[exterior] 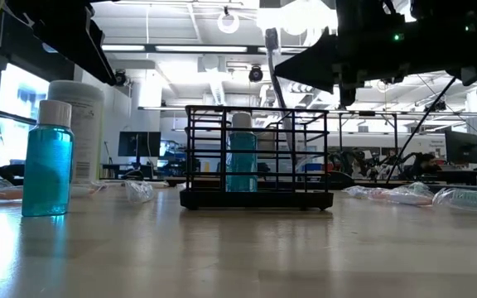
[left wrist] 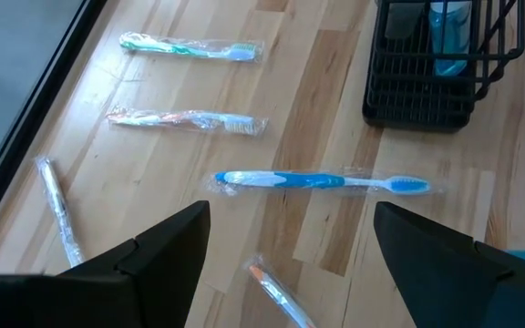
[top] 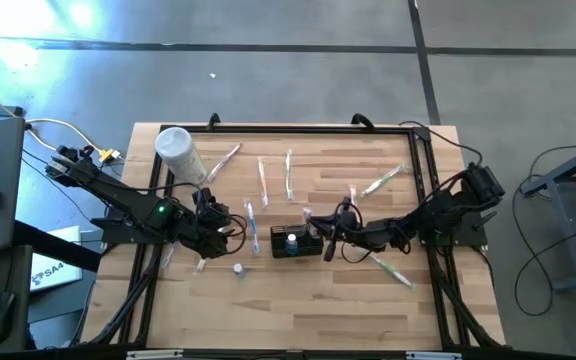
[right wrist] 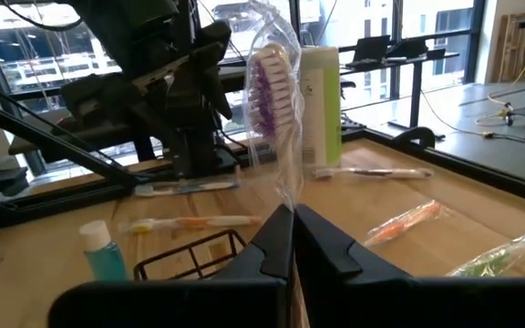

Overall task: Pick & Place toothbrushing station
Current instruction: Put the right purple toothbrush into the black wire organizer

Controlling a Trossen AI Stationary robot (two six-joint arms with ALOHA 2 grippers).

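Fingers of the right gripper [right wrist: 292, 239] pinch a wrapped purple toothbrush [right wrist: 269, 91] upright above the black holder [top: 295, 243] at mid-surface. Its loose wrapper may snag a wire. Left gripper [left wrist: 290, 239], fingers spread, hovers over a blue toothbrush [left wrist: 322, 181].

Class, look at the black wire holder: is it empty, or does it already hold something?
Not empty. The black wire holder stands upright with a blue mouthwash bottle inside; the high view shows the bottle's cap in it.

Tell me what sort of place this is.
Probably a robotics lab or workshop: a wooden table on a concrete floor, cables, ceiling lights and rows of monitors behind the black wire holder.
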